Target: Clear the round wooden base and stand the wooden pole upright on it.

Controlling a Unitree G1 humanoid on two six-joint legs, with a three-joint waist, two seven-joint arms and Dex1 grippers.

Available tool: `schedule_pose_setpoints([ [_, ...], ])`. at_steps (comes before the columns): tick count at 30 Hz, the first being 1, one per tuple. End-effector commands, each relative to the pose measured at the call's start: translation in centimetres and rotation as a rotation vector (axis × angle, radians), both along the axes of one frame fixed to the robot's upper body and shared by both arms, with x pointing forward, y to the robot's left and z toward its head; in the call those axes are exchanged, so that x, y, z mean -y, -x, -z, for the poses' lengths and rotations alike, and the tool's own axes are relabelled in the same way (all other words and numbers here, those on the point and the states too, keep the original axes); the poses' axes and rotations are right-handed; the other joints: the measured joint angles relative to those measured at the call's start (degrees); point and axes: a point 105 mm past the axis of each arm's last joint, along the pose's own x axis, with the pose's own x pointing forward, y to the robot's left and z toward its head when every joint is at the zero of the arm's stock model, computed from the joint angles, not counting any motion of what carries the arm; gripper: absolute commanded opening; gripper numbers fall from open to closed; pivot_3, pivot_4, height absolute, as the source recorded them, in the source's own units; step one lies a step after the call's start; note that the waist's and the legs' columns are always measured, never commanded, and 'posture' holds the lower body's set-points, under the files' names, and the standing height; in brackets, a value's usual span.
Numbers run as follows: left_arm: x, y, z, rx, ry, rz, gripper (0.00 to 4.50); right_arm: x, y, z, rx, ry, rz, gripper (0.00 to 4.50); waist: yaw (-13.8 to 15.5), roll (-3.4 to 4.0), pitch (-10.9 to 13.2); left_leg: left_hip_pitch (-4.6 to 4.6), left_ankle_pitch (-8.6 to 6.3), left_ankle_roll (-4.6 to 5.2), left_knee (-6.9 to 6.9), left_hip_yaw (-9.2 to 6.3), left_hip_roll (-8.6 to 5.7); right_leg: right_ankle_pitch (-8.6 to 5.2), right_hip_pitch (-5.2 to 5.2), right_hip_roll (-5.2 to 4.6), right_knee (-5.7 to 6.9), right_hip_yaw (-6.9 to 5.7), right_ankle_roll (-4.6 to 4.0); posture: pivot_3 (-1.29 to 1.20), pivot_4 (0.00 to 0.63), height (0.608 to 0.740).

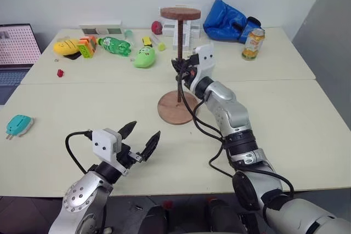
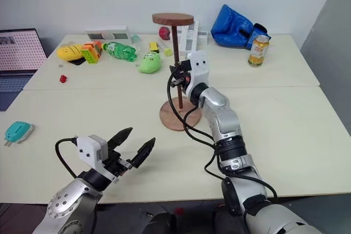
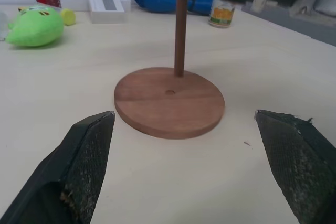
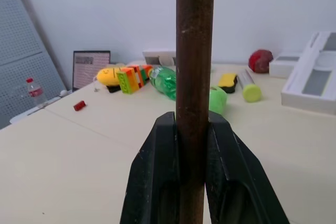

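The round wooden base (image 1: 176, 108) lies flat at the table's middle, nothing resting on it. The wooden pole (image 1: 179, 64) stands upright, its small disc (image 1: 180, 13) at the top. Its lower end hovers just above the base, not in the centre hole (image 3: 169, 92). My right gripper (image 1: 182, 72) is shut on the pole about halfway up; in the right wrist view the rod (image 4: 195, 51) runs between both fingers. My left gripper (image 1: 140, 138) hangs open near the table's front edge, pointing at the base, nothing between its fingers (image 3: 86, 150).
Along the back stand a green plush (image 1: 145, 57), a green bottle (image 1: 115, 45), a yellow toy (image 1: 66, 46), a white box (image 1: 101, 28), a blue bag (image 1: 230, 23) and a can (image 1: 253, 44). A teal object (image 1: 19, 125) lies at the left edge, a laptop (image 1: 16, 47) beyond.
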Motion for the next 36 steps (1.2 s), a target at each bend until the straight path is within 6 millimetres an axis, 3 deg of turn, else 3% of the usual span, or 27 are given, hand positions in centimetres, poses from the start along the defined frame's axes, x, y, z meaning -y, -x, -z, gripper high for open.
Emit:
schedule_pose_setpoints([
  [1,0.2,0.3,-1.5,0.058,-0.007,0.002,4.50,-1.5,0.4,-0.6,-0.009,-0.084,-0.022,0.26,0.0,0.00,0.0,-0.01,0.00,0.00,0.00,0.00,0.00,0.00,0.00,0.00,-0.01,0.01,0.00,0.00,0.150,0.740],
  [20,1.1,1.1,-1.5,0.035,-0.012,0.030,4.50,-2.1,-0.8,0.5,-0.070,-0.139,0.002,0.26,0.0,0.00,0.0,0.04,0.00,0.00,-0.01,0.01,0.00,0.00,0.04,0.01,-0.02,0.01,0.00,0.00,0.150,0.740],
  [31,0.9,1.1,-1.7,0.040,-0.019,0.028,4.50,-2.7,0.0,-0.6,0.095,-0.055,-0.012,0.26,0.0,0.01,0.0,0.03,0.00,0.01,-0.01,0.01,0.00,0.00,0.04,0.01,-0.01,0.01,0.00,0.00,0.150,0.740],
  [36,0.8,1.2,-1.5,0.034,-0.023,0.028,4.50,-3.8,2.3,2.5,0.119,0.032,-0.079,0.26,0.0,0.00,0.0,0.02,0.00,0.00,-0.03,-0.02,0.02,0.00,0.05,0.01,-0.05,-0.01,0.00,0.00,0.150,0.740],
])
